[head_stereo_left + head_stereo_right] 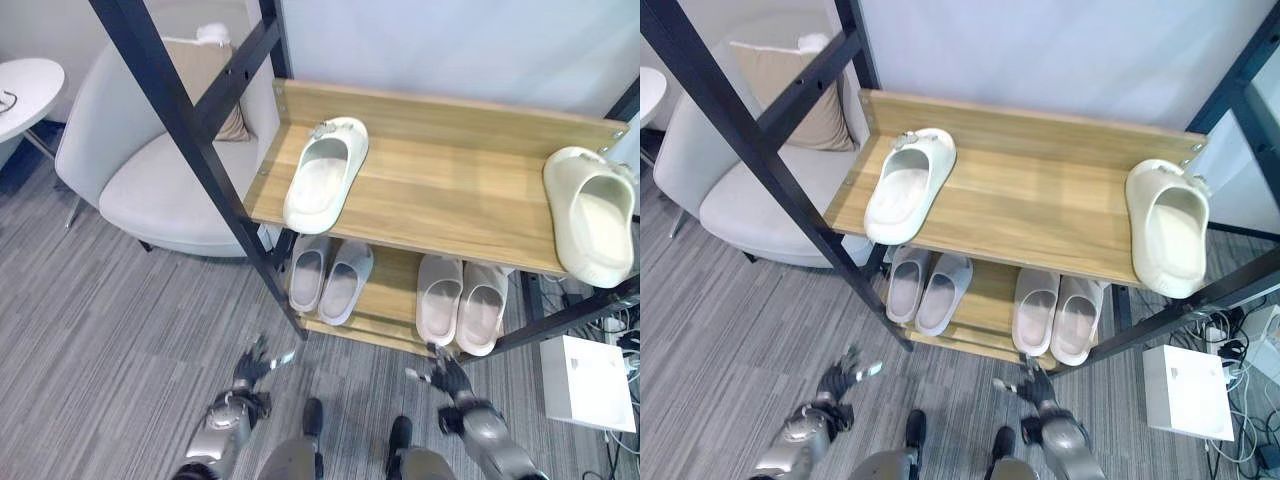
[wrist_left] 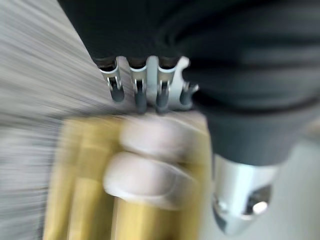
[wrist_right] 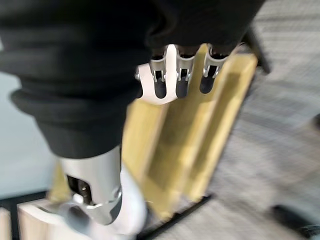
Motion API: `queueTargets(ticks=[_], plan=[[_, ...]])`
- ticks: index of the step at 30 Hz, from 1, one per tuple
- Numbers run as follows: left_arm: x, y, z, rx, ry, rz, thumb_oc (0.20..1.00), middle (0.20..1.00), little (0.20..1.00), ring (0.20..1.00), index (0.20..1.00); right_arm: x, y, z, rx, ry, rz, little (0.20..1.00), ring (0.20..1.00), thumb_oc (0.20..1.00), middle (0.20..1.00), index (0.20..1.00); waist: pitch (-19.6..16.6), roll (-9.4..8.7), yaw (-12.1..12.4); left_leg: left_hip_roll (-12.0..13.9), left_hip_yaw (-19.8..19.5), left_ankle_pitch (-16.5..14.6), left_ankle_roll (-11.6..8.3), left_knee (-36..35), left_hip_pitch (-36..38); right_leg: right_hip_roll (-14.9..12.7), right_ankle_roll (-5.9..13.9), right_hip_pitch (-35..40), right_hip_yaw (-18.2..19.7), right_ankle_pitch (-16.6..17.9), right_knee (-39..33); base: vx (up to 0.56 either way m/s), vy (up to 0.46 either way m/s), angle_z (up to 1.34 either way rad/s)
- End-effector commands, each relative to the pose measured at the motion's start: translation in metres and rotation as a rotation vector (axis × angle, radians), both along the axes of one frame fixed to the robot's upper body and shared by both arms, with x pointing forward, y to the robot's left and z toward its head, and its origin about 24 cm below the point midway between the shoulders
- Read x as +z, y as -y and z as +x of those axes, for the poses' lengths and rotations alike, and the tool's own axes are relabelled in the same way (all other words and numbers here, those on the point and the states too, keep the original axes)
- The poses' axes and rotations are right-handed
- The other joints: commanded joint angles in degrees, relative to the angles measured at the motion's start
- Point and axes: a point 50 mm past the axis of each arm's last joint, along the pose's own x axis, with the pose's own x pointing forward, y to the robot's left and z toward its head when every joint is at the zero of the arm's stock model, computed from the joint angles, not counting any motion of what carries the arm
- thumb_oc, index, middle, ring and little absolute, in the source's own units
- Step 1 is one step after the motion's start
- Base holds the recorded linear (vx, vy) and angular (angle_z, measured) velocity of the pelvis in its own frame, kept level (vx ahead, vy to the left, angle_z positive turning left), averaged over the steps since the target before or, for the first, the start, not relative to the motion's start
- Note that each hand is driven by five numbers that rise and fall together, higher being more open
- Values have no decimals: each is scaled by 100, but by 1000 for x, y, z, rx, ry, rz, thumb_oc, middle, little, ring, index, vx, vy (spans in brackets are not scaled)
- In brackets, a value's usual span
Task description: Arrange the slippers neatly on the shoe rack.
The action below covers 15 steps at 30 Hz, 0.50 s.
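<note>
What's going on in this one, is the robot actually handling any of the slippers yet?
Not at this moment. Both hands hang low over the carpet in front of the shoe rack, the left hand and the right hand open and holding nothing. On the top shelf, one cream slipper lies near the left end and another cream slipper sits far off at the right edge, so the pair is split. Two pale pairs sit side by side on the lower shelf.

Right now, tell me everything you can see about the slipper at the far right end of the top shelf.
The cream slipper is a chunky, smooth moulded slide, foam or rubber by its look, with a closed rounded toe and an open heel. It lies sole down on the top wooden shelf, at the right end, opening up, its heel end at or just past the front edge. It sits alone, far from the other top slipper, and neither hand touches it.
</note>
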Motion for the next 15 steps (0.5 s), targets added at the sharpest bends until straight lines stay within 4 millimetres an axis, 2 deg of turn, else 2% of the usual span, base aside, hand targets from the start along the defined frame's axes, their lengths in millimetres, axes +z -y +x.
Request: queueTargets(ticks=[1, 2, 4, 6, 7, 8, 9, 11, 12, 14, 15], plan=[[-15, 12, -6, -132, -87, 91, 1000, 1000, 1000, 1000, 1000, 10, -13, 21, 170, 75, -51, 1000, 1000, 1000, 1000, 1000, 90, -82, 16, 157, 109, -84, -360, -37, -34, -183, 341, -39, -44, 7, -71, 55, -43, -5], [-7, 24, 2, -206, -37, 101, 1000, 1000, 1000, 1000, 1000, -6, 1, -5, 194, -44, -141, 1000, 1000, 1000, 1000, 1000, 0, -71, -61, 143, 171, -123, -345, -64, 45, -170, 360, 43, 0, 64, -207, 33, -25, -19], [-3, 28, 4, -242, -20, 108, 1000, 1000, 1000, 1000, 1000, -2, 4, -1, 188, -24, -151, 1000, 1000, 1000, 1000, 1000, -35, -60, -147, 151, 223, -141, -352, -64, 60, -165, 371, 60, 32, 96, -283, 28, -17, -21], [0, 46, 9, -347, -6, 106, 1000, 1000, 1000, 1000, 1000, -17, 27, -36, 101, -166, -209, 1000, 1000, 1000, 1000, 1000, -113, -33, -307, 147, 342, -209, -340, -64, 156, -159, 390, 89, 142, 137, -344, 38, -13, -11], [3, 53, 12, -399, 9, 116, 1000, 1000, 1000, 1000, 1000, -20, 32, -42, 100, -200, -240, 1000, 1000, 1000, 1000, 1000, -119, -18, -344, 144, 366, -233, -332, -64, 184, -163, 393, 110, 169, 136, -344, 27, -7, -20], [3, 54, 12, -400, 9, 116, 1000, 1000, 1000, 1000, 1000, -20, 32, -42, 100, -200, -240, 1000, 1000, 1000, 1000, 1000, -111, -18, -336, 145, 371, -236, -332, -64, 192, -163, 394, 115, 174, 135, -344, 30, 9, -34], [10, 72, 20, -503, 48, 128, 1000, 1000, 1000, 1000, 1000, -25, 42, -53, 34, -270, -262, 1000, 1000, 1000, 1000, 1000, -128, 21, -456, 134, 419, -280, -312, -64, 251, -176, 413, 123, 233, 156, -344, 31, 9, -25], [20, 90, 25, -619, 97, 136, 1000, 1000, 1000, 1000, 1000, -27, 47, -59, 3, -301, -277, 1000, 1000, 1000, 1000, 1000, -136, 48, -521, 134, 462, -313, -306, -64, 291, -185, 415, 139, 276, 145, -344, 26, 6, -14], [21, 90, 25, -620, 98, 136, 1000, 1000, 1000, 1000, 1000, -27, 47, -58, 2, -300, -277, 1000, 1000, 1000, 1000, 1000, -130, 48, -511, 135, 466, -316, -307, -64, 297, -184, 415, 142, 280, 144, -344, 12, 1, -16], [53, 125, 38, -840, 257, 151, 1000, 1000, 1000, 1000, 1000, -27, 54, -58, -46, -316, -286, 1000, 1000, 1000, 1000, 1000, -128, 98, -624, 137, 513, -386, -297, -64, 351, -185, 444, 145, 334, 120, -344, 9, -1, -20], [61, 129, 41, -857, 290, 142, 1000, 1000, 1000, 1000, 1000, -26, 55, -57, -57, -309, -288, 1000, 1000, 1000, 1000, 1000, -131, 103, -630, 135, 523, -367, -294, -64, 327, -192, 444, 116, 346, 140, -344, -7, -1, -12]])
